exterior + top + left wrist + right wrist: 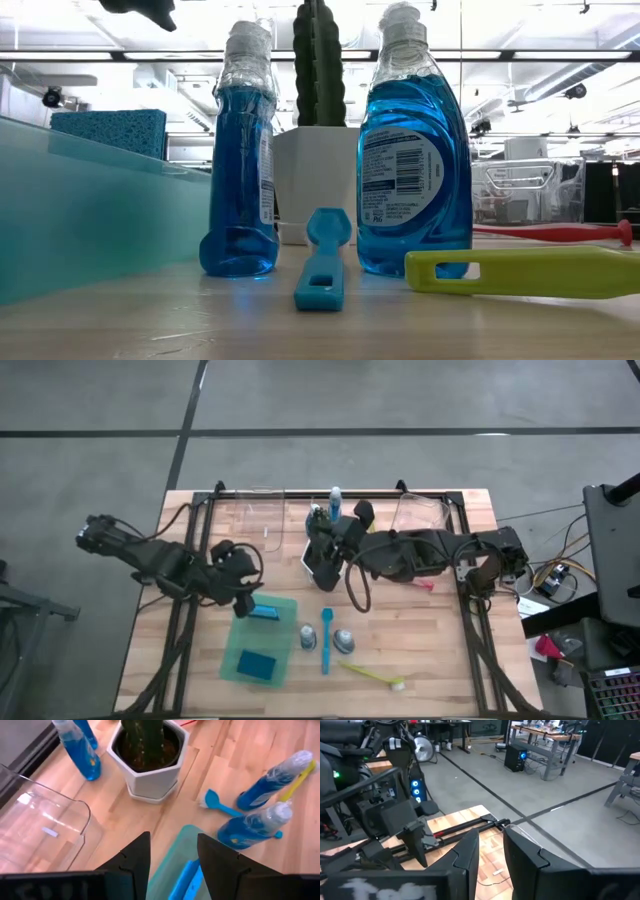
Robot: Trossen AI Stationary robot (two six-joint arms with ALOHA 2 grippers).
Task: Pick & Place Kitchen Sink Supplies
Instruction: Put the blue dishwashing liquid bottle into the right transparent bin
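The wooden tabletop [420,650] is seen from above with both dark arms over it. On its left part lies the flat translucent green tray [240,660], with one flat blue rectangular sponge [257,665] lying inside it. A second blue sponge [264,610] stands on its edge at the tray's far rim, directly under the left tool [243,598]. The fingers of this tool are spread, with the sponge's edge between them in the left wrist view; it is not gripped. The right tool [325,565] is held over the white pot with the green cactus [318,550], its fingers narrowly apart and empty. Two small blue bottles [308,637], a blue brush [326,642] and a yellow brush [372,675] lie just right of the tray. The blue brush's long axis runs near-to-far, so the left arm is judged nearer to it.
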